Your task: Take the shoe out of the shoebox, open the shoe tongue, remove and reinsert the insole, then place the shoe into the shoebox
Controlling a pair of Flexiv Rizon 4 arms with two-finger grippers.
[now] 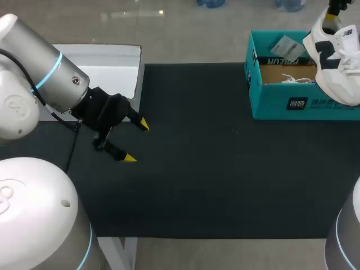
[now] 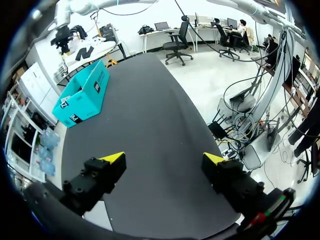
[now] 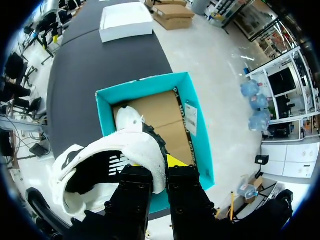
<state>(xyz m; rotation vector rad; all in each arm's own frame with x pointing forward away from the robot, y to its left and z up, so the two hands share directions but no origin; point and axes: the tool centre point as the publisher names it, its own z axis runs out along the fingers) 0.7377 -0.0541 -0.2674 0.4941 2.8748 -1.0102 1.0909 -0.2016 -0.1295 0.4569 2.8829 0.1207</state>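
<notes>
The teal shoebox stands open near the far right corner of the black table. Its floor is brown cardboard. Another white shoe lies inside, and a paper label sits against an inner wall.

The shoe, a white sneaker with a black side mark, is out of the box. It hangs over the box's right end, pinched at its collar by the right claw. One finger is inside the opening and the other is outside. Whether the shoe's lower end touches the box wall cannot be told.

The left claw hovers well above the table's left part. Its fingers are spread wide with nothing between them, well apart from the shoebox.

A flat white box rests at the table's far left edge, just behind the left arm. Between the left claw and the shoebox the black surface runs bare, right up to the near edge.
</notes>
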